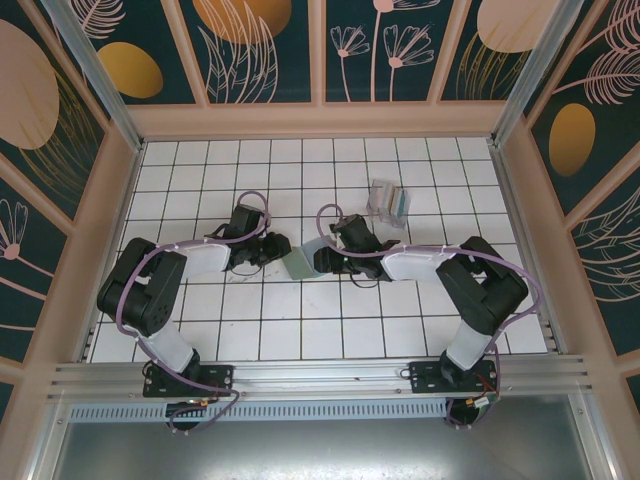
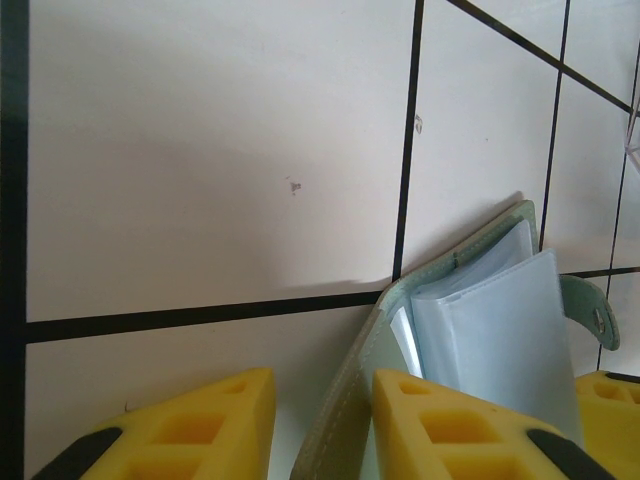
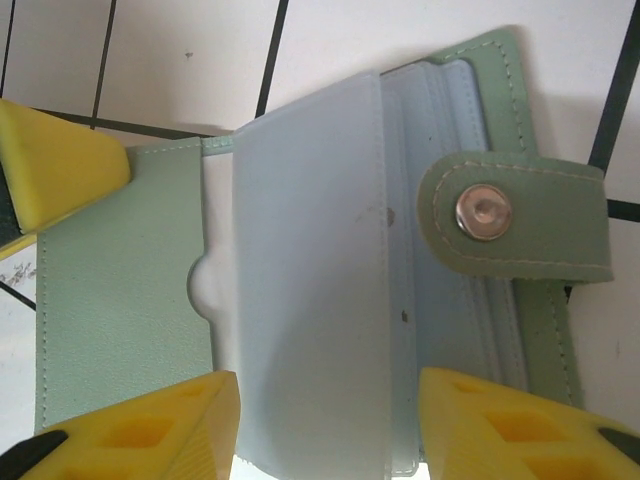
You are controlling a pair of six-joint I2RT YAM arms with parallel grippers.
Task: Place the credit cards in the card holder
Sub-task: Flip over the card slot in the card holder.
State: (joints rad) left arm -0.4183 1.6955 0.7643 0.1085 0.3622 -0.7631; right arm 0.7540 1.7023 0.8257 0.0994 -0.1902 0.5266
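The holder (image 3: 120, 300) is lying open mid-tabletop (image 1: 300, 335). The left pincer (image 2: 322, 388) is narrowly parted around its cover edge, and I cannot tell whether it is gripping. The right pincer (image 3: 330, 390) is halfway open astride a clear sleeve (image 3: 310, 250). A clear stand (image 1: 388, 200) is sitting farther right.

You have a sage-green card holder (image 3: 110, 300) with pale blue sleeves (image 3: 310, 260), yellow fingers (image 3: 130, 430), white black-lined tiles (image 2: 200, 150).

Top view looks down; both wrist views closely share card holder (image 3: 120, 280).
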